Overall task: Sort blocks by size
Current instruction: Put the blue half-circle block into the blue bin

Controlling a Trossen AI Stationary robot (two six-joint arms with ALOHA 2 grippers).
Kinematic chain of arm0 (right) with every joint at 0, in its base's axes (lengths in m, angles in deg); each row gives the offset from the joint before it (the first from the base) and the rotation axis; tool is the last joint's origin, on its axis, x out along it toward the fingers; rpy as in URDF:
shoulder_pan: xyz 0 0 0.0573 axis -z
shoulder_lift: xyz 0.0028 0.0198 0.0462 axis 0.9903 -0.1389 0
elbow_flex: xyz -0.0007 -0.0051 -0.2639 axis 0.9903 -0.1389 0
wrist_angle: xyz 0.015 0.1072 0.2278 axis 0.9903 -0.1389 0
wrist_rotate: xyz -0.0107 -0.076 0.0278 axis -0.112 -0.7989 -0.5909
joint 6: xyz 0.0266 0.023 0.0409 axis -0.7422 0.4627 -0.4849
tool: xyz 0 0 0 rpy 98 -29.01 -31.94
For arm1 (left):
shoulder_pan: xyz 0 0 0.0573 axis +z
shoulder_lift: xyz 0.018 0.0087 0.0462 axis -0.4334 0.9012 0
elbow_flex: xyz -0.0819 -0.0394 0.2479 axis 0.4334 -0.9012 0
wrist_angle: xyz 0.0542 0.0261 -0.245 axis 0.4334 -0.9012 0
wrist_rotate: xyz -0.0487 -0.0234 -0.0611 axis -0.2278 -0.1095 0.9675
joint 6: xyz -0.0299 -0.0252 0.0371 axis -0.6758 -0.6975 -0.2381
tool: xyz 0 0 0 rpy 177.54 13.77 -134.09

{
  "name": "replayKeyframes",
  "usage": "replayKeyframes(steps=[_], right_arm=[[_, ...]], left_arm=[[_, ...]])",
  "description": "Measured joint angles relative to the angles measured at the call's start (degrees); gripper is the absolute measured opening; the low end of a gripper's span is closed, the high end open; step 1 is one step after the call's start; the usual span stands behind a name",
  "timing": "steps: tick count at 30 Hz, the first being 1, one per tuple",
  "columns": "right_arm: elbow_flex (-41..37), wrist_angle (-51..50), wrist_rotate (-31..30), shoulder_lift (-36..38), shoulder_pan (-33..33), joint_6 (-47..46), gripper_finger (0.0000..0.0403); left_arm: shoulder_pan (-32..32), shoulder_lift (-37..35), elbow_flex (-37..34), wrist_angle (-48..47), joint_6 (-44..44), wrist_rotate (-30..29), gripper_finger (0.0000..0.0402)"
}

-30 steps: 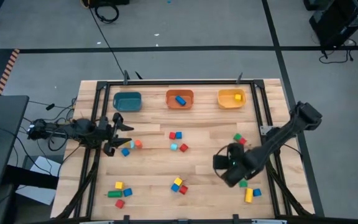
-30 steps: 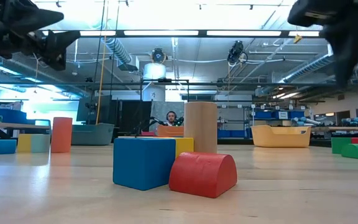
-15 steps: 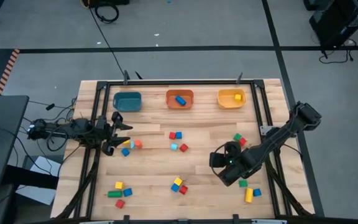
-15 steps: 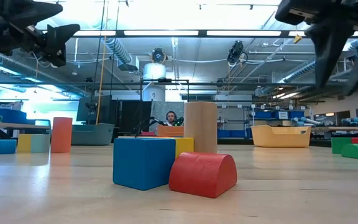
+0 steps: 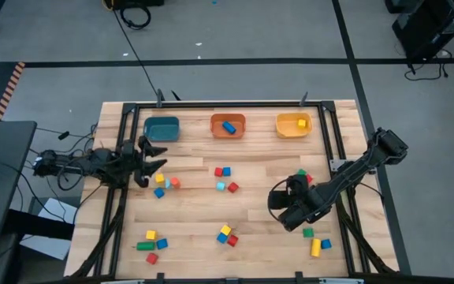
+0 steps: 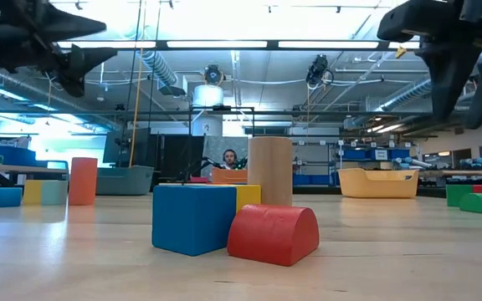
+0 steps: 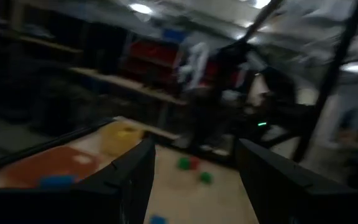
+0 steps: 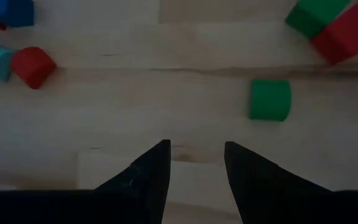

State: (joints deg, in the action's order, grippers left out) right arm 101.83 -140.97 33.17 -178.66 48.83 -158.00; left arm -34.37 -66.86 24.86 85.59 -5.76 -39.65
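Right hand [image 8: 194, 163] hovers parted over bare table [image 8: 166, 112].

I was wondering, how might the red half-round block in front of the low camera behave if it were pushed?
The red half-round block rests on its flat face, so it would likely slide rather than roll. It touches the blue cube, so a sideways push may shift both. It looks rigid, probably light.

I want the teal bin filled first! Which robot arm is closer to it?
Left. The left gripper hangs just below the teal bin, near the table's left side. The right gripper is far off right of the table's centre.
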Motion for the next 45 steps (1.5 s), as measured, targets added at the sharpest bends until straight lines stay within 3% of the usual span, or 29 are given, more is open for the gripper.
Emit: replayKeyframes(steps=[4, 8, 12, 17, 21, 25, 33, 45], right_arm=[[0.0, -2.5, 0.1, 0.0, 0.0, 3.7, 0.0165], [0.0, -4.5, 0.5, 0.0, 0.0, 8.3, 0.0165], [0.0, -6.2, 0.9, 0.0, 0.1, 13.6, 0.0166], [0.0, -12.8, 6.3, 0.5, 0.9, 19.0, 0.0166], [-0.3, -15.8, 3.4, 4.8, 0.2, 22.4, 0.0166], [-4.1, -15.3, -3.0, 13.3, -2.1, 21.8, 0.0166], [-13.5, -11.4, -4.5, 29.2, -5.9, 21.3, 0.0166], [-18.9, -6.0, -6.0, 32.6, -5.9, 27.9, 0.0165]], left_arm=[[0.0, 5.8, 7.9, -12.7, 2.5, -6.3, 0.0231], [0.0, 14.1, 16.4, -21.3, -2.0, -12.6, 0.0231], [0.0, 23.5, 26.5, -34.0, -13.7, -15.7, 0.0231], [0.0, 35.3, 39.5, -55.3, -38.2, -16.8, 0.0231], [0.0, 42.1, 46.9, -68.9, -52.5, -14.6, 0.0231], [-1.0, 45.3, 49.2, -71.1, -60.2, -13.7, 0.0231], [-7.3, 49.4, 49.3, -70.6, -73.0, -10.0, 0.0231], [-26.6, 59.5, 49.3, -75.7, -108.0, -9.0, 0.0231]])
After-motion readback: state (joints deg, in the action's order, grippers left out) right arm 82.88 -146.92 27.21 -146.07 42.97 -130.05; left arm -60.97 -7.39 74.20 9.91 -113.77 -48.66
